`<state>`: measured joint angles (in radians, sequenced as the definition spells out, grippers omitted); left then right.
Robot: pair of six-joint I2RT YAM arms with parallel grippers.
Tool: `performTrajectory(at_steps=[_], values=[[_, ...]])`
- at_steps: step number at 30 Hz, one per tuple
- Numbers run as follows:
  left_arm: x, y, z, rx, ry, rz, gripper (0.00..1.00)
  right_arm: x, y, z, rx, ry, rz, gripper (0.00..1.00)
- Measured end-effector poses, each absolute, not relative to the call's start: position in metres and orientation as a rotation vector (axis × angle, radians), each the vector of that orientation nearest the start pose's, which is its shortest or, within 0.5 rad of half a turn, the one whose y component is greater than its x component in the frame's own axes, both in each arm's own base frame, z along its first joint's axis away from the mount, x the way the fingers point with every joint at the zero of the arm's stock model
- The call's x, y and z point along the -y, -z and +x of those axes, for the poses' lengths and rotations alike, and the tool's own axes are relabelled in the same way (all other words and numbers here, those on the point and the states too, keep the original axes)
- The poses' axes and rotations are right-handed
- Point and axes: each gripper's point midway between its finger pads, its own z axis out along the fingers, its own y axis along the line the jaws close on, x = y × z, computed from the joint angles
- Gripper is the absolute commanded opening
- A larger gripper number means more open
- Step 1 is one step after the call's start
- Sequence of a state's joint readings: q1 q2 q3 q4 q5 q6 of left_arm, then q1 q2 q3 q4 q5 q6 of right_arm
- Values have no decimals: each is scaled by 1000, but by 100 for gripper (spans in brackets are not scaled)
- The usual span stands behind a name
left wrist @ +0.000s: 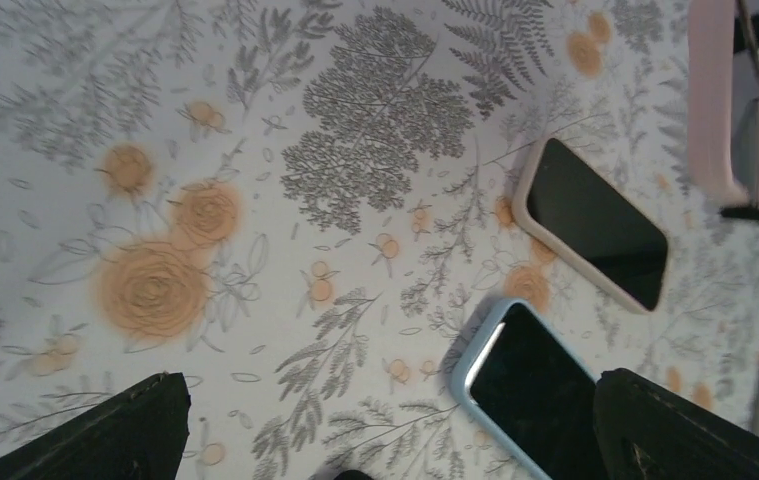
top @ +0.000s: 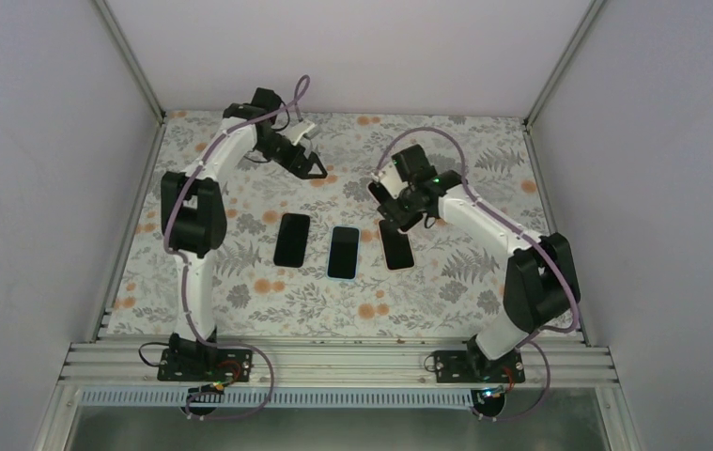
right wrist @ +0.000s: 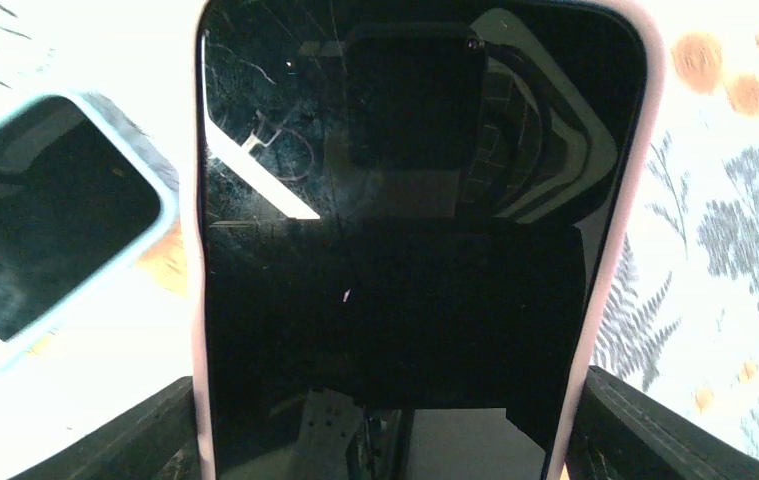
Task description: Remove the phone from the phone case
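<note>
Black glass phone (right wrist: 395, 300), in pale pink rubber case (right wrist: 633, 120), is lying between the wide right jaws for gripping; whether they are pinching cannot be told. Left jaws are hanging fully spread, empty, standing clear.

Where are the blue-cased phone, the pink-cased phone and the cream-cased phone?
blue-cased phone (top: 343, 252): top view, middle of its screen.
pink-cased phone (right wrist: 395, 300): right wrist view, middle of its screen.
cream-cased phone (left wrist: 595, 222): left wrist view, middle of its screen.

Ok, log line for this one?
left gripper: open, empty | right gripper: jaws astride pink-cased phone, grip unclear | blue-cased phone, beige-cased phone: flat on table | extraction: not done
</note>
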<state>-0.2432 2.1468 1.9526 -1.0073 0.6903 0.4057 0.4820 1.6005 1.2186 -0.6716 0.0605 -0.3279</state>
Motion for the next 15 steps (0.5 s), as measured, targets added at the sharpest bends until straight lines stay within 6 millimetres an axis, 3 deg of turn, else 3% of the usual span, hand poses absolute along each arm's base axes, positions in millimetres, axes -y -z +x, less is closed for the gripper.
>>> performTrajectory(at_steps=[3, 8, 15], values=[[229, -147, 447, -2452, 1010, 963, 100, -203, -133, 357, -2363, 30, -1073, 75], [240, -164, 443, -2445, 1169, 925, 100, -249, -123, 362, -2278, 91, -1161, 76], [244, -170, 429, -2459, 1290, 903, 100, -289, -106, 374, -2227, 172, -1223, 75]])
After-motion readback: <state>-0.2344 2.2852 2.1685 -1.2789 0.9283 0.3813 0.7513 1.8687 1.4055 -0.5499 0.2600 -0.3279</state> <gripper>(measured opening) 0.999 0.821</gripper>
